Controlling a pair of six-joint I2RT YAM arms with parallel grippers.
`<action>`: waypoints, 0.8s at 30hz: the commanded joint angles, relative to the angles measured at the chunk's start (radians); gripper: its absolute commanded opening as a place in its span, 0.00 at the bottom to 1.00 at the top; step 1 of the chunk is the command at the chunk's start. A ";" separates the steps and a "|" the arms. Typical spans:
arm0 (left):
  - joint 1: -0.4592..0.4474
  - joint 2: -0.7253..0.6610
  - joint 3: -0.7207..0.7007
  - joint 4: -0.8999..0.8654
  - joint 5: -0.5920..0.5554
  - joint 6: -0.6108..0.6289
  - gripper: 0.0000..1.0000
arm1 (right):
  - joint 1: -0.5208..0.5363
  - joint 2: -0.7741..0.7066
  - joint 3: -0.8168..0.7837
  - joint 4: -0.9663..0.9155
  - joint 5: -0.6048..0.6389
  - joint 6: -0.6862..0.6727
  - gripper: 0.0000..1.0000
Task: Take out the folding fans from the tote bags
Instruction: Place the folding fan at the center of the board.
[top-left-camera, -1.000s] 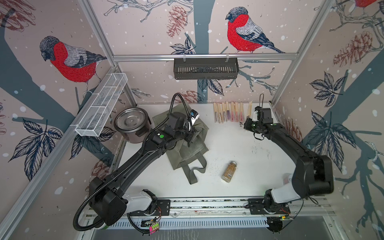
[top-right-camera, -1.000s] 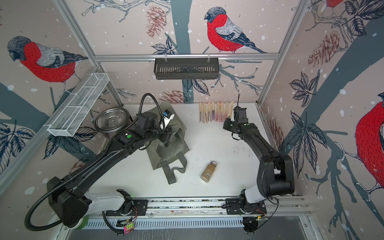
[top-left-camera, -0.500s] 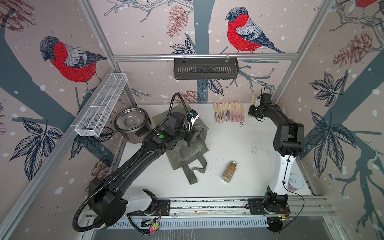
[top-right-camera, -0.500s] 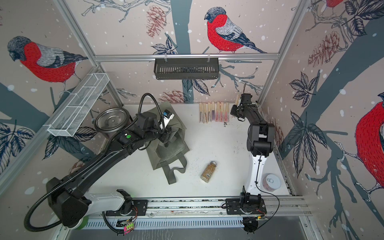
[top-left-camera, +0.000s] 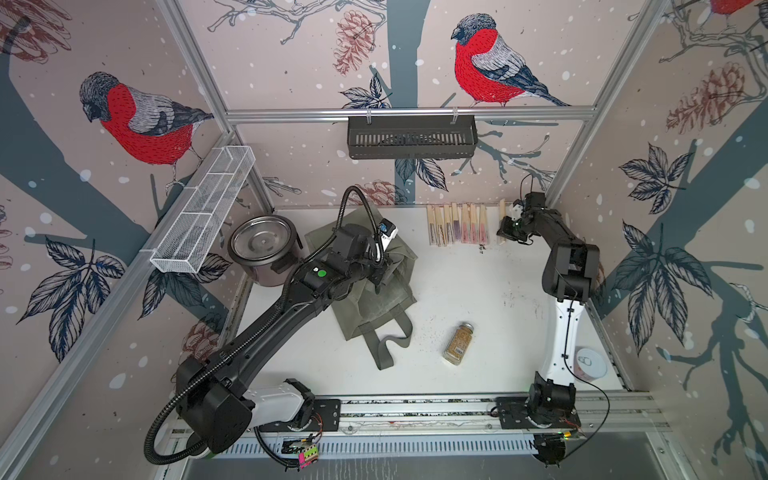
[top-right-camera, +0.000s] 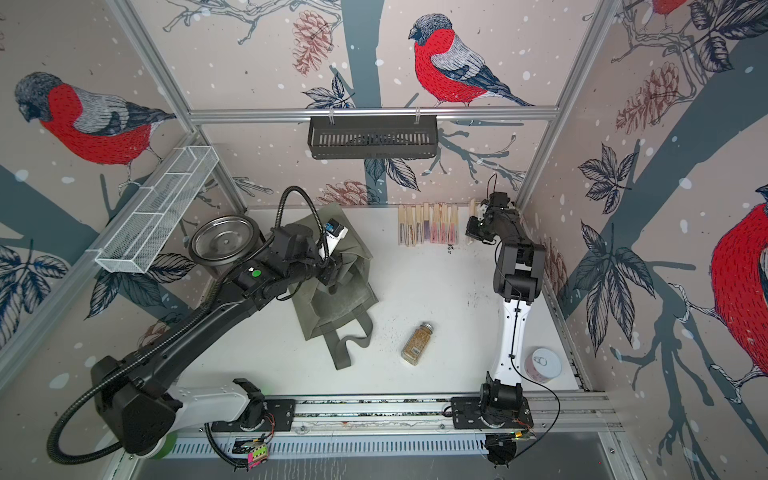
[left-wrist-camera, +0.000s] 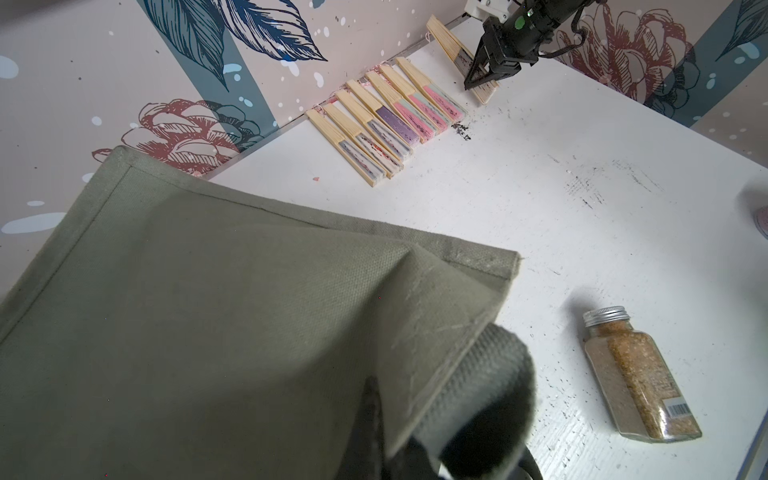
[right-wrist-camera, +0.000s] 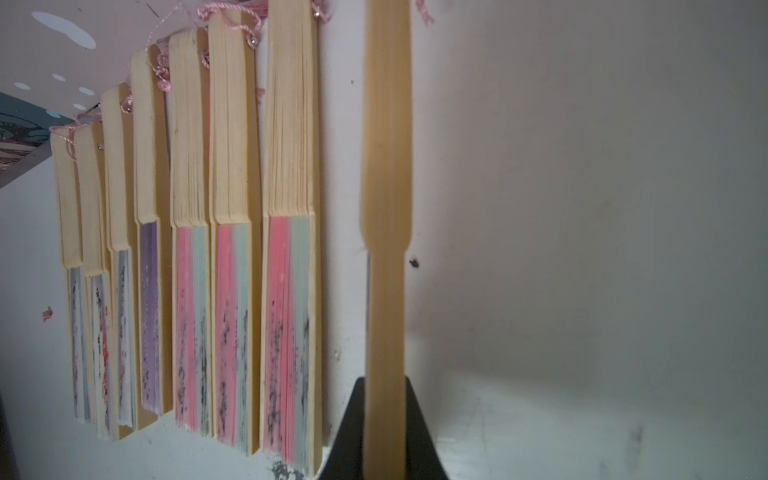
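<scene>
The olive-grey tote bag (top-left-camera: 374, 291) (top-right-camera: 332, 299) lies on the white table, straps toward the front. My left gripper (left-wrist-camera: 415, 415) is shut on a fold of its fabric (left-wrist-camera: 208, 311); in both top views the wrist hides the jaws. Several closed folding fans (top-left-camera: 457, 224) (top-right-camera: 428, 224) (left-wrist-camera: 386, 116) (right-wrist-camera: 187, 270) lie side by side against the back wall. To the right of that row, my right gripper (top-left-camera: 505, 235) (top-right-camera: 471, 232) (left-wrist-camera: 478, 79) (right-wrist-camera: 384, 415) is shut on one more bamboo fan (right-wrist-camera: 386, 208), held low over the table and parallel to the row.
A round steel pot (top-left-camera: 262, 245) stands left of the bag. A glass spice jar (top-left-camera: 457, 343) lies front of centre. A pink can (top-left-camera: 590, 363) stands by the right arm's base. A white wire basket (top-left-camera: 203, 212) and a black rack (top-left-camera: 411, 137) hang on the walls.
My right arm has folded back and carried its fan from mid-table to the back wall, beside the row. The left arm and the bag have not moved.
</scene>
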 joint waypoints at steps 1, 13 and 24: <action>-0.001 -0.002 0.003 0.046 0.023 0.006 0.00 | 0.002 0.016 0.012 -0.011 -0.089 -0.021 0.08; -0.003 -0.002 0.002 0.045 0.021 0.006 0.00 | 0.011 0.054 0.043 -0.039 -0.115 -0.023 0.12; -0.005 -0.001 0.001 0.045 0.016 0.006 0.00 | 0.008 0.045 0.055 -0.047 -0.075 -0.010 0.34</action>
